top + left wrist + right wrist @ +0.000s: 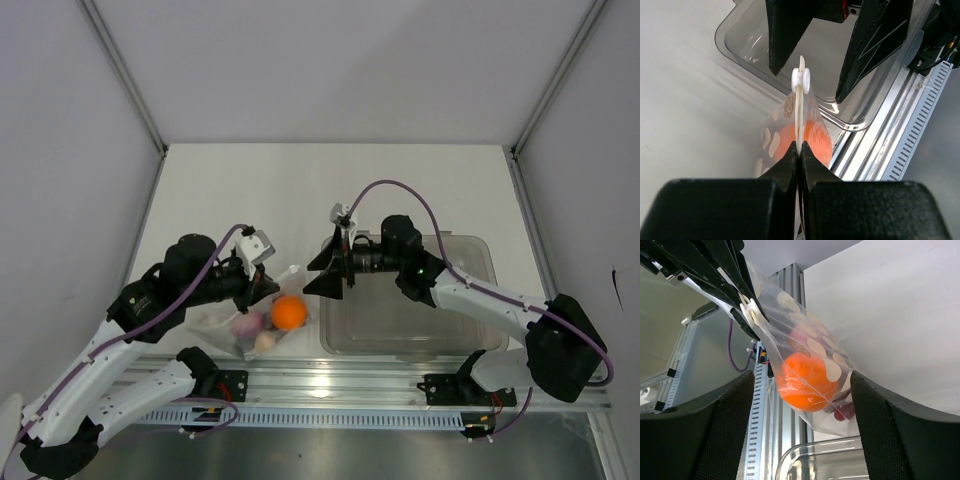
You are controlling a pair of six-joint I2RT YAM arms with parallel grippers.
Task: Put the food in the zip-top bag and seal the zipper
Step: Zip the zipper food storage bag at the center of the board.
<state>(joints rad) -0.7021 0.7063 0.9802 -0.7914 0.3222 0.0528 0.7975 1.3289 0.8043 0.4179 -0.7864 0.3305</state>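
Food looks to be in already. The zip-top bag (262, 322) is at about 7 o'clock over the table (330, 190) in the top view. The orange ball (289, 313), the purple fruit (247, 323) and a beige lump (264, 341) show through the plastic. The clear tub (420, 310) is just beside the bag at 3 o'clock. There's also something dark red low in the bag, but I can't tell which piece.

The left gripper (799, 150) has its jaws pinched tight on the zipper (799, 112), and the bag hangs from that pinch. The right gripper (801, 377) has its jaws wide apart, both fingers just short of the bag, touching nothing that I can see. The white slider (801, 79) sits at the far end of the strip, at 12 o'clock in the left wrist view, just short of those open fingers.

My read is that we're on the sealing step. I can't tell if the track is shut along its whole length. To do it well, I'd use the left pinch as a firm anchor and close the right jaws squarely on the slider, not the film. Then pull in line with the strip so the bag doesn't twist or slip out.
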